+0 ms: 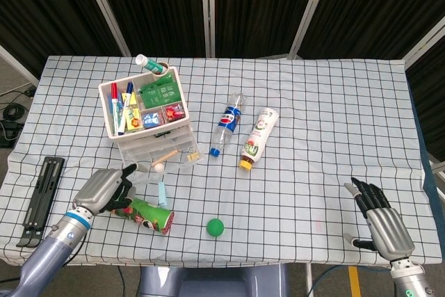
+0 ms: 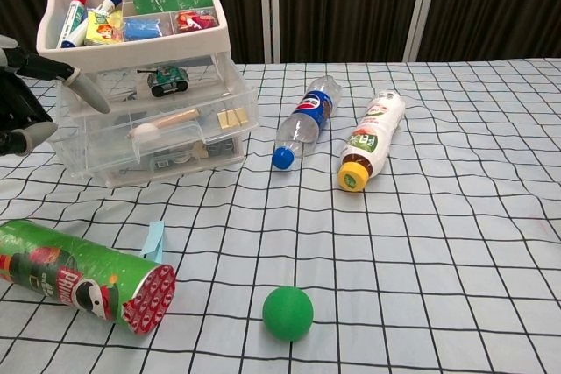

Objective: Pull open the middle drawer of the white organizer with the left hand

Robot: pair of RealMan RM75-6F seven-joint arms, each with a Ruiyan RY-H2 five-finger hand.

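The left hand (image 1: pixel 103 188), fingers (image 2: pixel 85 91) spread and holding nothing, has let go of the pulled-out middle drawer (image 2: pixel 162 128) of the clear drawer unit (image 1: pixel 149 124) on the worktop (image 1: pixel 313 116); if pulling again, pull straight, slowly, to avoid dragging the unit.

Clear drawer unit (image 2: pixel 158 133), mid drawer (image 1: pixel 161 160) out

Table (image 1: pixel 334 102) w/ checked white cloth, black curtain panels (image 1: pixel 257 5) w/ metal posts behind, grey floor at left.
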